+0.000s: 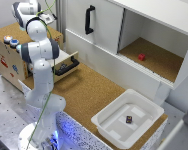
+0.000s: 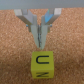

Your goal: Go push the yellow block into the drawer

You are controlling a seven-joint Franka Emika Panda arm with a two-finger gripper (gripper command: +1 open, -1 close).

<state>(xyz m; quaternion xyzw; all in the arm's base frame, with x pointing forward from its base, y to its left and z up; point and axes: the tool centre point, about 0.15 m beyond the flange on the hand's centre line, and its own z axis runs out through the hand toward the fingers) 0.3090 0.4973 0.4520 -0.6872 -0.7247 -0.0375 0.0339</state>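
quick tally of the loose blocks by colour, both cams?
Yellow block: 1
Red block: 1
Dark block, in the white bin: 1
Total: 3

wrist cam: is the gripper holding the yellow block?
No. In the wrist view the gripper is shut on nothing, its fingertips together just beside the yellow block, which sits free on the cork surface.

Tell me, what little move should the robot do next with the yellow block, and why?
Probably a short, steady nudge forward. In the wrist view the end effector looks shut, its tips just behind the yellow block on the cork. The drawer stands open in the exterior view, though the block is hidden there.
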